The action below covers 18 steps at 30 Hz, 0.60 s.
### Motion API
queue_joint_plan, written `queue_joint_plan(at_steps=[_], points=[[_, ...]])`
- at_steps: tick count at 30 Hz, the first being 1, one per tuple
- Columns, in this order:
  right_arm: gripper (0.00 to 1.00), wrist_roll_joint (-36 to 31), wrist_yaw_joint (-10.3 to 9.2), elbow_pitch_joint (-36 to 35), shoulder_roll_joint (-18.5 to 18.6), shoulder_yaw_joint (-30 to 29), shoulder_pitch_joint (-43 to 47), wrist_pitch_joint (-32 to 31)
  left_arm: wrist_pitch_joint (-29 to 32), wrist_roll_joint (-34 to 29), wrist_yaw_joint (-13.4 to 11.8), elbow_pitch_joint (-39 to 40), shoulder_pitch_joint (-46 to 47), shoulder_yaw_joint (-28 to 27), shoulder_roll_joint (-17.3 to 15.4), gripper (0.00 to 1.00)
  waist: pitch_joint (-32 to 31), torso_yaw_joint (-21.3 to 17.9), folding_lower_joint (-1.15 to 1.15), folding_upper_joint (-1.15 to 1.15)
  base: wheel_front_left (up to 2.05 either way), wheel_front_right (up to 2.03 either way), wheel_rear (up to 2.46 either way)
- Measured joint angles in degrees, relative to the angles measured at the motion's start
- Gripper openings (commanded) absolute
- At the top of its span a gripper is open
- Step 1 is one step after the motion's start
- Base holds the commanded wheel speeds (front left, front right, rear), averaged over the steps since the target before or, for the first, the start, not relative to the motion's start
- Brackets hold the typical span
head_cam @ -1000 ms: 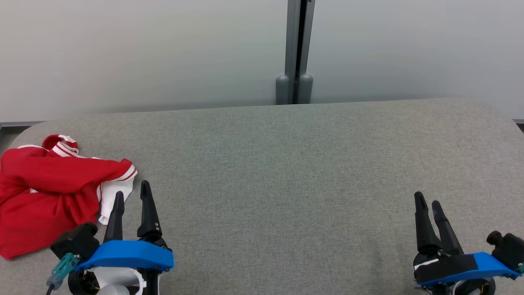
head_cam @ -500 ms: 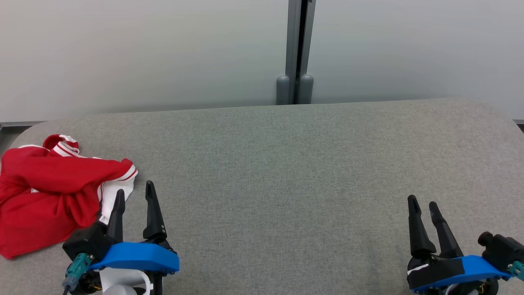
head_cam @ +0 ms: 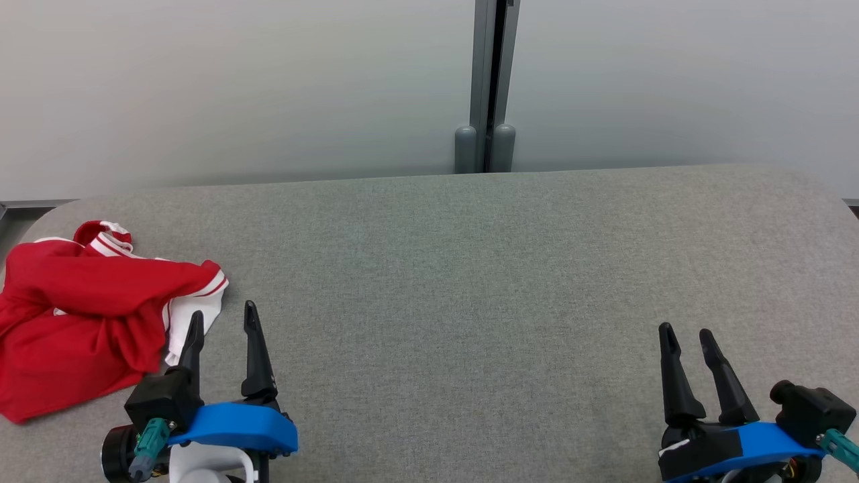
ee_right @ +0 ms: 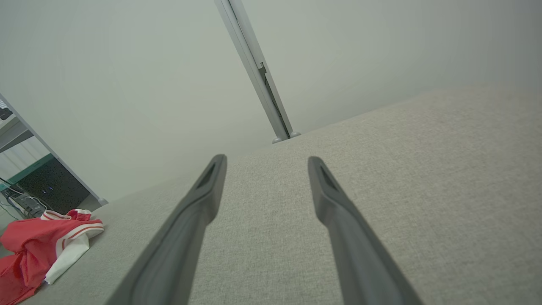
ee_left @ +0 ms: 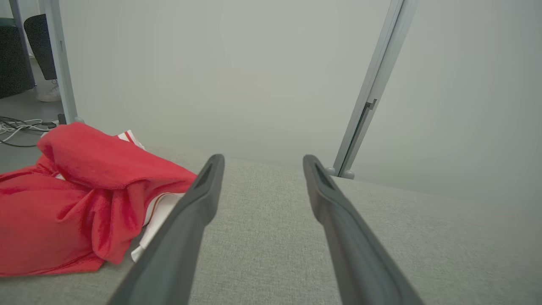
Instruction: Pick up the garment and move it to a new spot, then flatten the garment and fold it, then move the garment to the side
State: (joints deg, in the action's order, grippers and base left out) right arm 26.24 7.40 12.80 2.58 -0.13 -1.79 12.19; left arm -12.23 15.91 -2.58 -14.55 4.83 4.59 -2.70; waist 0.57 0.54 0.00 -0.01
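A crumpled red garment [head_cam: 74, 315] with white striped trim lies bunched at the far left of the grey fabric table [head_cam: 470, 282]. It also appears in the left wrist view as the red garment [ee_left: 72, 199] and small in the right wrist view as the garment [ee_right: 38, 245]. My left gripper [head_cam: 223, 320] stands open just right of the garment's white edge, nothing between its fingers. My right gripper [head_cam: 686, 335] is open near the front right, far from the cloth.
A pale partition wall with a grey vertical post [head_cam: 486, 87] runs along the table's back edge. Past the table's left end, cables [ee_left: 21, 127] lie on the floor. The table's wide middle is bare grey fabric.
Both grippers have turned a little, staying almost in place. The garment lies as before.
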Motion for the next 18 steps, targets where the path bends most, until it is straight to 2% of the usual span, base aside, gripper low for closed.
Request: queue_joint_plan(at_steps=[18], points=[[1.00, -7.60, 0.01, 0.43, 0.07, 0.52, 0.25, 2.03, -2.00, -7.77, -0.93, -2.44, 0.15, 0.55, -0.07, 1.00, -0.29, 0.04, 0.00, 0.02, 0.00, 0.00, 0.00]])
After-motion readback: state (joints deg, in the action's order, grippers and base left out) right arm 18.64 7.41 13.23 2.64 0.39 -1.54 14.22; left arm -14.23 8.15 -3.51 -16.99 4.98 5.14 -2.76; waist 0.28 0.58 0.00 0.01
